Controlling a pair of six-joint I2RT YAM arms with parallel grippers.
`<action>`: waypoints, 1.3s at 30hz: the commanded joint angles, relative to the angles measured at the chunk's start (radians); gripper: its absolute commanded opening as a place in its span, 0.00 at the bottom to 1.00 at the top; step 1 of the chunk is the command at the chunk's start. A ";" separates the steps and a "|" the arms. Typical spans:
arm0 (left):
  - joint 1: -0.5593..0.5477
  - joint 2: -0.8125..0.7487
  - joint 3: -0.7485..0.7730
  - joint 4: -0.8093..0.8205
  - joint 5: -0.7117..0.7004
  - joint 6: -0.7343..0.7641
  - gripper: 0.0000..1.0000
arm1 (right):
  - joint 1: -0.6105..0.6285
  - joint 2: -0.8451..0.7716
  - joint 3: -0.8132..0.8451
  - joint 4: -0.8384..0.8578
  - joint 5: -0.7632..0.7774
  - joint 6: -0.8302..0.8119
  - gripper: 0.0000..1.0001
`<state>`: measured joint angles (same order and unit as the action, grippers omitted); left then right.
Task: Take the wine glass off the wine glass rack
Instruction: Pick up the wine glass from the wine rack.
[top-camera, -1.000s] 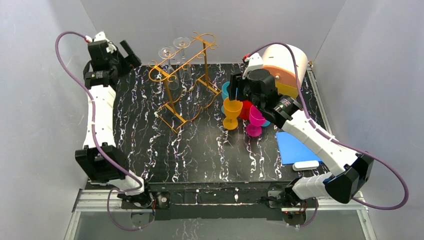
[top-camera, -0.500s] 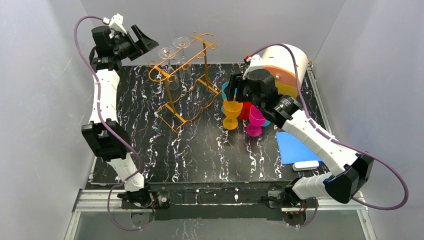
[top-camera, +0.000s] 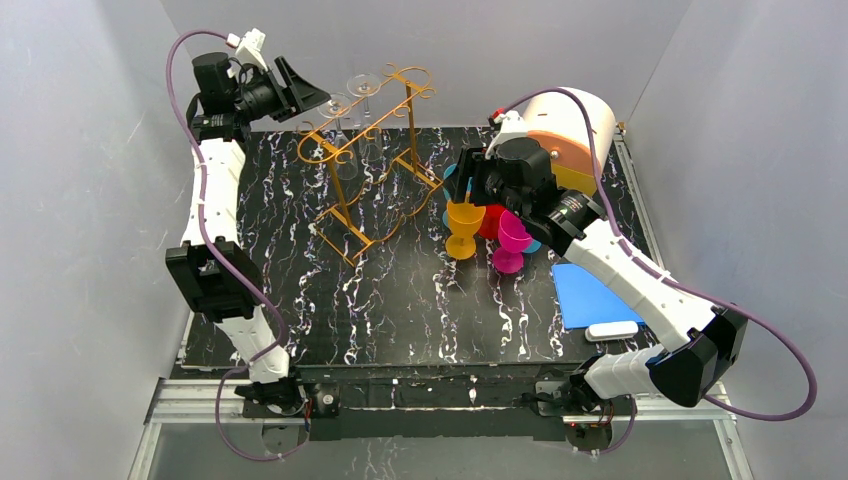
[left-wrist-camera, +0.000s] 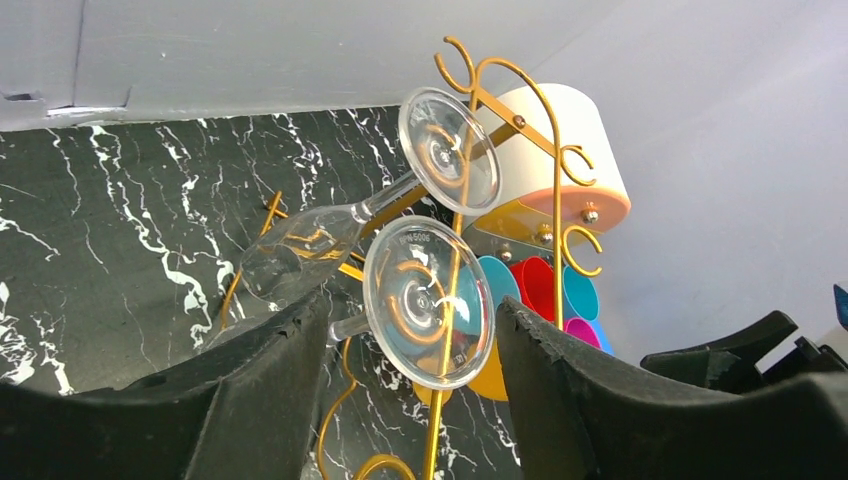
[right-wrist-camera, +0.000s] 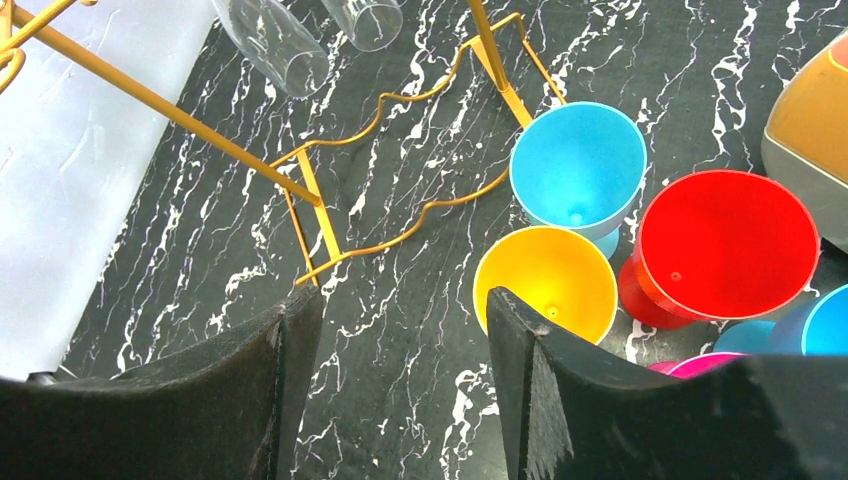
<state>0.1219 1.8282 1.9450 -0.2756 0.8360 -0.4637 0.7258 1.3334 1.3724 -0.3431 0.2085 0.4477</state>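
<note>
— Fingers (left-wrist-camera: 270, 400) of the left gripper (top-camera: 312, 92): what do they have?

— Nothing that I can see. They stand apart, one on each side of the wine glass (left-wrist-camera: 428, 315), whose round foot faces straight into the wrist camera. The gaps look slim. On the right side I cannot tell whether the pad brushes the rim.

— And where is the glass itself?

— It hangs upside down at the near end of the wine glass rack (right-wrist-camera: 170, 112), with its foot up on the gold top rails. The stem runs down and away from the gripper to the bowl below. A second glass (left-wrist-camera: 450, 150) hangs just behind it on the same rails.

— So the grip falls on the foot, not the stem?

— That is my reading. The long axis points away from the jaws, so only the foot's edge is offered. To come free I judge it must come outward off its side hook, not slide along the rails.

— Which arm is nearer?

— The left, by far. The right gripper (right-wrist-camera: 400, 300) hovers well apart over the yellow cup (right-wrist-camera: 545, 285) on the table (top-camera: 420, 300), with its jaws spread and empty.
</note>
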 joint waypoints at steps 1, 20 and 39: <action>-0.012 0.020 0.029 0.004 0.071 0.001 0.59 | -0.006 0.001 0.020 0.007 -0.009 0.017 0.69; -0.045 0.065 0.064 -0.085 -0.015 0.033 0.30 | -0.017 0.013 0.030 -0.013 -0.022 0.017 0.69; -0.045 0.077 0.116 -0.102 -0.019 0.032 0.12 | -0.025 0.041 0.058 -0.065 -0.066 0.052 0.71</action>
<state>0.0807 1.9240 2.0377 -0.3275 0.8268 -0.4545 0.7059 1.3849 1.3785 -0.4141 0.1528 0.4793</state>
